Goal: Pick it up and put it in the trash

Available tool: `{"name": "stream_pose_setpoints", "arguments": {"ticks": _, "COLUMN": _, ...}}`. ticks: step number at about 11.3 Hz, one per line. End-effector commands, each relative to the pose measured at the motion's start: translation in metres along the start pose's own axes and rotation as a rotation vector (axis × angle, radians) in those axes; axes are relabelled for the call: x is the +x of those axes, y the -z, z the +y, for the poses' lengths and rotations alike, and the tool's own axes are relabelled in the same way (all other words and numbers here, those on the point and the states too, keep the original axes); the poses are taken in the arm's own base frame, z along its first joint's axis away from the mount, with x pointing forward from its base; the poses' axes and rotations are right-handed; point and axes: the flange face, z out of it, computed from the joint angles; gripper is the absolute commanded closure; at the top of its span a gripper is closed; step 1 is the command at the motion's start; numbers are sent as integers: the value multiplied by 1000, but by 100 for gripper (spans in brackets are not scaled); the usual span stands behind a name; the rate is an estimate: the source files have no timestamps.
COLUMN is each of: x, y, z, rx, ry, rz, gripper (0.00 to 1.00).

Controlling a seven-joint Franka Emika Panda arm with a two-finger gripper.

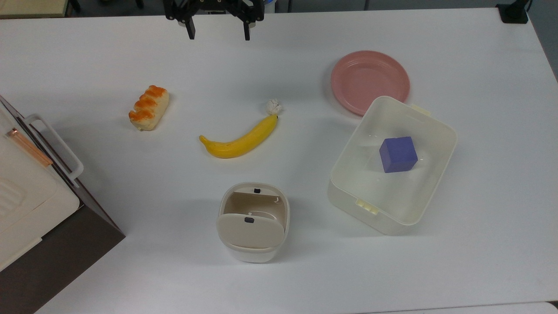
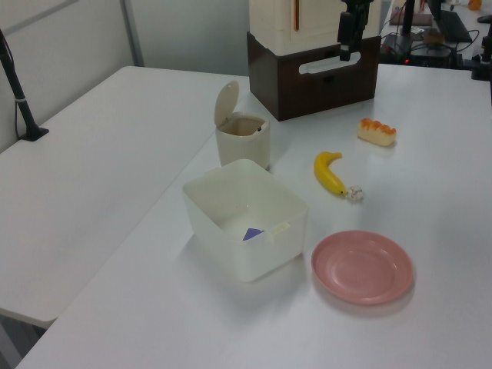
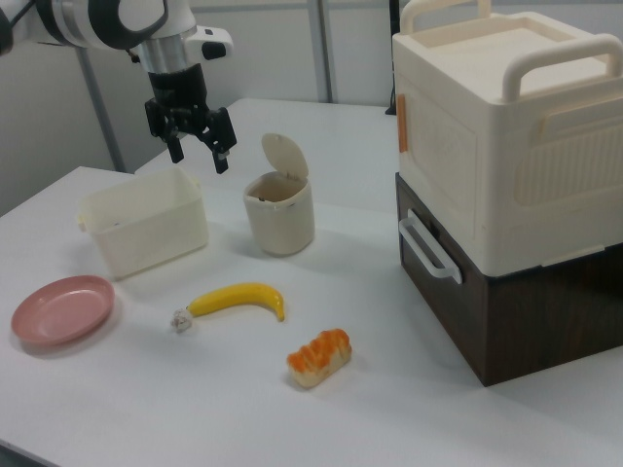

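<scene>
End effector agape; one paper wad.

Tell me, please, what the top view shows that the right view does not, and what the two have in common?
Of the two, only the top view shows the purple cube lying inside the cream tub, and it looks straight down into the open trash bin.

Only the right view shows the arm above the open gripper, held high over the table, and the whole cream case stacked on its brown base.

Both show the paper wad lying at the banana tip, the orange-topped bread roll, the pink plate, and the bin's lid swung up.
</scene>
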Motion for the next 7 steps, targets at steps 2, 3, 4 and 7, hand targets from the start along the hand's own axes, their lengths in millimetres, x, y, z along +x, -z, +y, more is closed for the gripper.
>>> {"name": "stream_pose_setpoints", "arguments": {"ticks": 2, "x": -2, "y": -1, "z": 0, "rx": 6, "ry": 13, "rz": 14, "gripper": 0}}
{"name": "stream_pose_setpoints", "arguments": {"ticks": 3, "x": -2, "y": 0, "z": 1, "rx": 10, "ry": 13, "rz": 14, "gripper": 0}}
{"name": "stream_pose_setpoints", "arguments": {"ticks": 4, "x": -3, "y": 1, "z": 0, "rx": 14, "ry": 11, "rz": 16, "gripper": 0}}
{"name": "stream_pose_setpoints", "arguments": {"ticks": 7, "x": -2, "y": 1, "z": 1, "rx": 10, "ry": 10, "rz": 16, "gripper": 0}}
